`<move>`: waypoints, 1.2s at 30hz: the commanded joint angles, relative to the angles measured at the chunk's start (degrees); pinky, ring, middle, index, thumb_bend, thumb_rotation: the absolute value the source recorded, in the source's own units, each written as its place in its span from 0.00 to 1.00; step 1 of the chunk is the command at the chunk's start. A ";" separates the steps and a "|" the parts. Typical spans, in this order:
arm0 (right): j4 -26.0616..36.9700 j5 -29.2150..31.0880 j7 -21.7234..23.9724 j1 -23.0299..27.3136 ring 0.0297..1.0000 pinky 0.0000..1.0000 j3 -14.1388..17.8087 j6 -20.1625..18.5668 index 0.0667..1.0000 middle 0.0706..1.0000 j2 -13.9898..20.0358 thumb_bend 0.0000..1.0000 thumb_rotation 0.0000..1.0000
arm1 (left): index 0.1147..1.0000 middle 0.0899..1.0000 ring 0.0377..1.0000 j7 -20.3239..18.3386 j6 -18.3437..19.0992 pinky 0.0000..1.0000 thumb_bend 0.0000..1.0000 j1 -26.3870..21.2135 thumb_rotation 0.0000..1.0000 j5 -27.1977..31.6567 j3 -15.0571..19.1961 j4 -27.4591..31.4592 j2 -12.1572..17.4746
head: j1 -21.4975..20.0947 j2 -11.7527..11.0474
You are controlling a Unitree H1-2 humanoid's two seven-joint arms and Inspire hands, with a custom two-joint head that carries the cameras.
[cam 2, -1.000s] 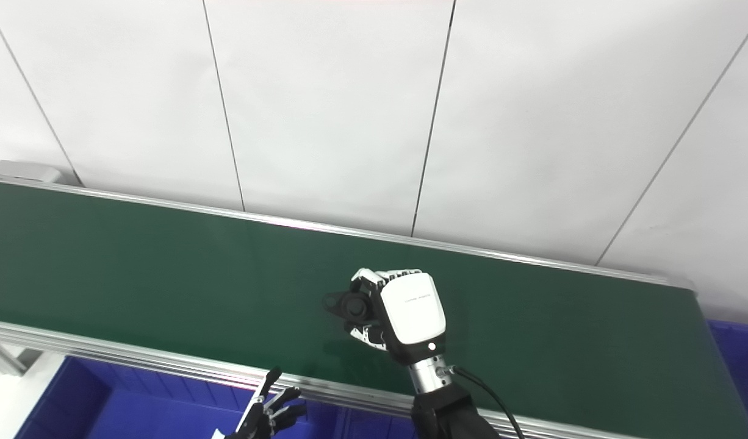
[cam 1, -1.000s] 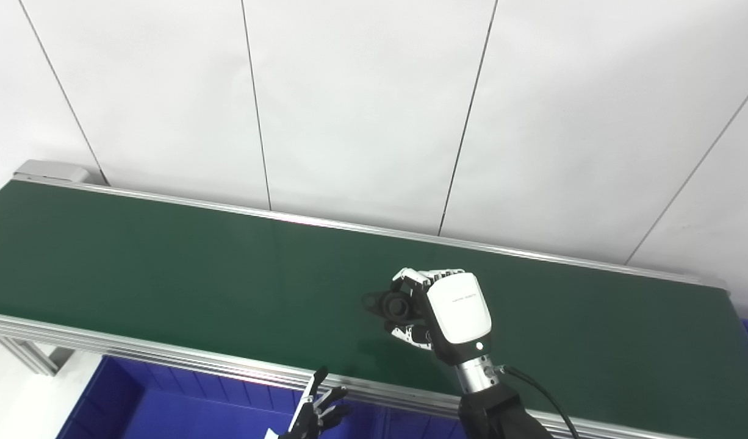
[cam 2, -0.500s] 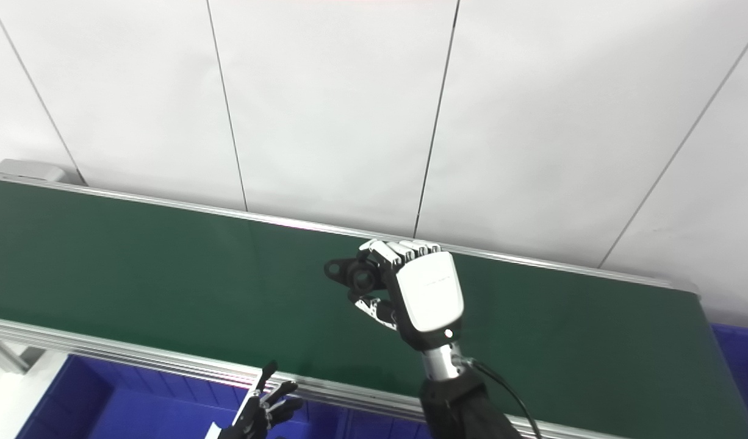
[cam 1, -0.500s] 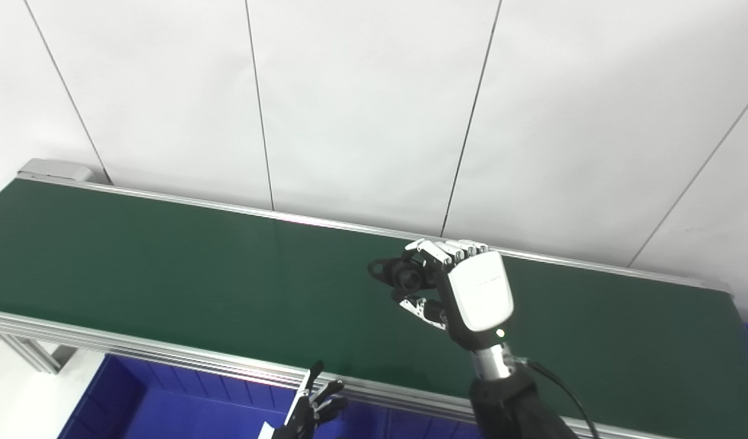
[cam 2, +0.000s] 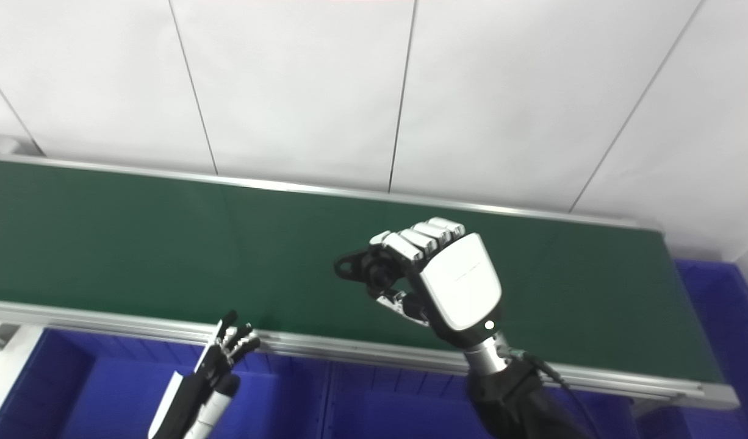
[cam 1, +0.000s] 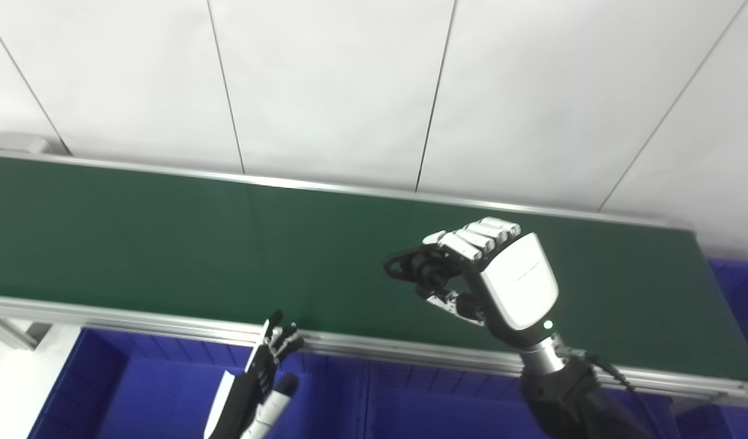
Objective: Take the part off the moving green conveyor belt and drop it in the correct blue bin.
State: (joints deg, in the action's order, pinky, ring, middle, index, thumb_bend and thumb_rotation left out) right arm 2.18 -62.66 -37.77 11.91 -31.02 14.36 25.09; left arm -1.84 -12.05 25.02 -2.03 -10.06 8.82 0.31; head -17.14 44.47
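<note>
1. Bins [cam 1: 136,390] along the near side below the belt [cam 1: 136,231] — dividers suggest several, count unclear.
2. Left hand [cam 1: 258,378] waits low, fingers spread, empty.
3. One black part [cam 1: 420,271] pinched in the right hand [cam 1: 502,280] above the belt — a thin grip could let it slip back.

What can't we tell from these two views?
- Part: shape mostly hidden by the right hand closed on it, both views.
- Bins: floors and any labels cut off by the bottom edge.
- Left hand: palm cut off below, fingers apart.
- Belt: motion not visible.
</note>
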 commanded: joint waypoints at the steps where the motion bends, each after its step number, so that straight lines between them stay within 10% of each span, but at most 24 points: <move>1: 3.10 -0.32 1.12 -0.43 0.22 0.23 1.33 3.05 0.44 0.26 1.99 0.51 0.14 | 1.00 0.95 0.91 -1.08 -0.18 1.00 0.60 -0.42 0.86 1.41 0.57 2.45 1.06 | -1.12 0.66; 19: 13.22 -3.62 3.60 -16.98 0.16 0.16 4.92 10.65 0.45 0.20 4.77 0.51 0.13 | 1.00 0.96 0.90 -3.99 6.36 1.00 0.56 -2.27 0.84 5.34 4.34 6.67 4.49 | -6.01 4.03; 36: 8.14 -1.42 10.63 -26.17 0.23 0.23 9.47 5.36 0.45 0.27 0.24 0.51 0.14 | 1.00 0.95 0.90 -5.05 9.64 1.00 0.59 -2.29 0.83 5.77 5.42 9.21 4.99 | -5.97 6.15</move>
State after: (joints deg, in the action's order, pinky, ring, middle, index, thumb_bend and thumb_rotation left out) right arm 9.35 -65.33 -27.02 -14.79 -22.59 21.29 25.68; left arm -6.67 -2.63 22.96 3.37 -4.70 15.41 5.12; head -23.12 50.54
